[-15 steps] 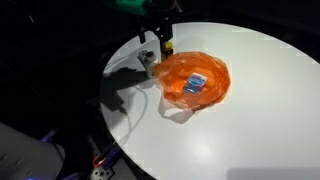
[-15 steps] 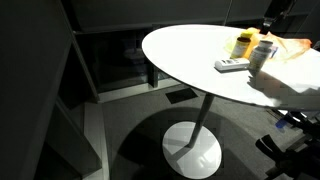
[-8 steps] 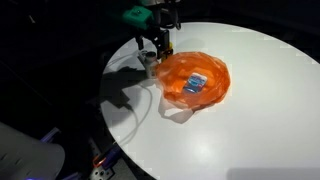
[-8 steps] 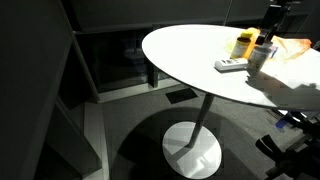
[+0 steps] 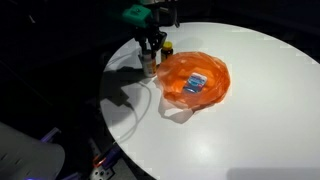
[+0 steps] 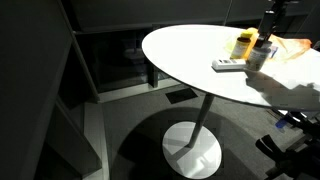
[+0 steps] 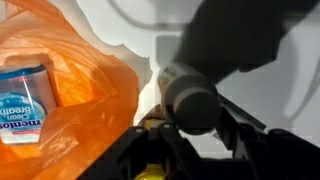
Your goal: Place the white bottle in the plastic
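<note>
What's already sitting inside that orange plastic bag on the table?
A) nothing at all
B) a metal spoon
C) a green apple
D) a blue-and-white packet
D: a blue-and-white packet with printed lettering lies inside the orange bag. It is clear in the wrist view and also shows in an exterior view.

In an exterior view we're high, looking steeply down on my round surface (image 5: 250,120); in an exterior view we're low, farther back, side-on to that surface (image 6: 190,55). Wrist view's tight on the orange bag (image 7: 90,110).
</note>
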`<move>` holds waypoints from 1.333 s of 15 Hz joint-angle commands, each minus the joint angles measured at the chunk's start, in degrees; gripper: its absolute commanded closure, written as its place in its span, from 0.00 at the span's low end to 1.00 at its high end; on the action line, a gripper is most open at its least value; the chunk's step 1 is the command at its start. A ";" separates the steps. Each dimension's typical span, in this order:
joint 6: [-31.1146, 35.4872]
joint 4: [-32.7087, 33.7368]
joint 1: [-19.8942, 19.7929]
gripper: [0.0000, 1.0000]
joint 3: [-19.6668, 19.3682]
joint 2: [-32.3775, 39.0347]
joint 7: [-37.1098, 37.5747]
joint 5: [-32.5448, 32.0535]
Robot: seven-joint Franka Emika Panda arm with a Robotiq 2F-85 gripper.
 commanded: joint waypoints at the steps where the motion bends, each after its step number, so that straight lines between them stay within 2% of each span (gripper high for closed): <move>1: -3.19 -0.87 0.51 0.81 0.39 -4.91 -1.39 0.37; 6: -8.42 -1.18 -0.21 0.81 -0.48 -11.72 0.95 -2.15; 10: -8.92 -0.23 -2.19 0.81 -2.20 -14.15 1.49 -5.69; 20: -3.67 1.88 -6.35 0.81 -7.74 -9.03 -0.17 -6.77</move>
